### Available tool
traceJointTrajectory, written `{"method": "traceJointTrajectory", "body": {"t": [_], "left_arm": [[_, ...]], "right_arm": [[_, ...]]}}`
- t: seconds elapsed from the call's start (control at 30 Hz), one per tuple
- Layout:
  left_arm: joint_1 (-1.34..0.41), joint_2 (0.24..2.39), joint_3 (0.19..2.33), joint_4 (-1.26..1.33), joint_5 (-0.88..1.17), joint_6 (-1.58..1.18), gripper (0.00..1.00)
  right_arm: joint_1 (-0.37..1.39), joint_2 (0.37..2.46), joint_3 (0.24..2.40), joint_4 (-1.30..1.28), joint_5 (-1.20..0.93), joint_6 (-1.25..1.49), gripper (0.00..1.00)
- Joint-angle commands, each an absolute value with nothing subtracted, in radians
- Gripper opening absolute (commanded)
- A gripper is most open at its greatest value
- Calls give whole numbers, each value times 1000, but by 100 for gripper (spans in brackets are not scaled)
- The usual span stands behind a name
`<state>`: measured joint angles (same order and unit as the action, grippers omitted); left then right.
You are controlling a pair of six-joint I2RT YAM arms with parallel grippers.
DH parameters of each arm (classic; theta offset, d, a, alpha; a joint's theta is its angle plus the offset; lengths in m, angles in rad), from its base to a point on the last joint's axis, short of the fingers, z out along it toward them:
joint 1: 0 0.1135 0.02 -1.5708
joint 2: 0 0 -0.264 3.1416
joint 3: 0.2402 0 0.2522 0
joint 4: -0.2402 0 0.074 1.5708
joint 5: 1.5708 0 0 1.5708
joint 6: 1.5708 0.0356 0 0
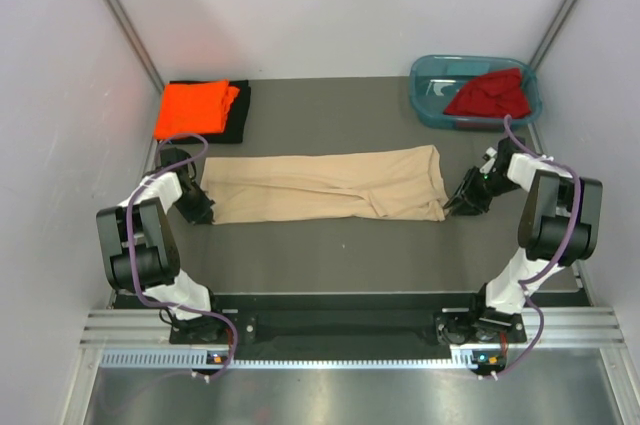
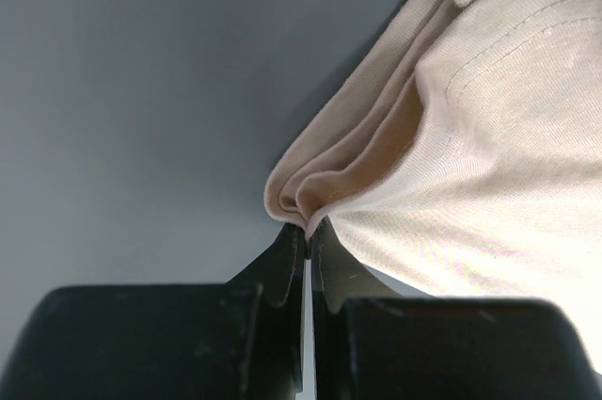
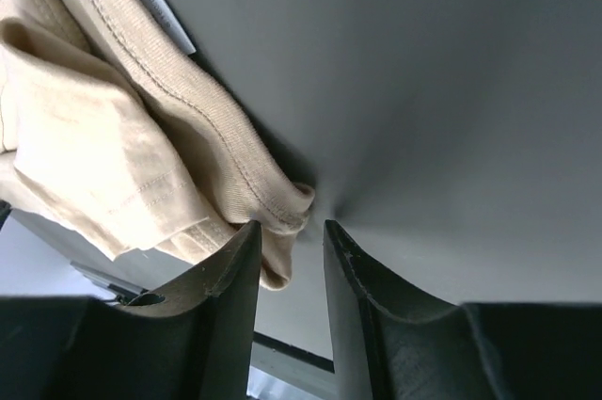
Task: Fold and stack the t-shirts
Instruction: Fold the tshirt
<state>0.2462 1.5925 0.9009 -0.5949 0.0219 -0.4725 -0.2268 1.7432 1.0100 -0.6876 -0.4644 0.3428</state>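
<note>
The beige t-shirt [image 1: 320, 185] lay as a long folded strip across the middle of the surface [image 1: 330, 255]. The left jaws were pressed shut on its left corner. The right jaws stood partly open, the right hem loose at their tips.

Probably a lab test cell: white panel walls [image 1: 340, 5], aluminium rail [image 1: 120, 330], grey table [image 1: 330, 255]
</note>
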Motion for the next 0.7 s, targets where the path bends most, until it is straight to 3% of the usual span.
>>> {"method": "traceJointTrajectory", "body": {"t": [0.0,0.37,0.43,0.5,0.57,0.67], "left_arm": [[261,1586,877,-637,-21,-462,0],[259,1592,887,-637,-18,-466,0],[259,1595,887,-637,-20,-468,0],[259,1598,888,-638,-28,-466,0],[259,1604,888,-640,-34,-465,0],[261,1609,891,-643,-46,-462,0]], "right_arm": [[-245,1759,1023,-646,-463,345,33],[-247,1796,994,-621,-523,334,33],[-249,1801,976,-611,-523,337,27],[-252,1802,966,-612,-505,339,9],[-265,1790,965,-626,-465,345,0],[-288,1760,974,-661,-352,338,0]]}}
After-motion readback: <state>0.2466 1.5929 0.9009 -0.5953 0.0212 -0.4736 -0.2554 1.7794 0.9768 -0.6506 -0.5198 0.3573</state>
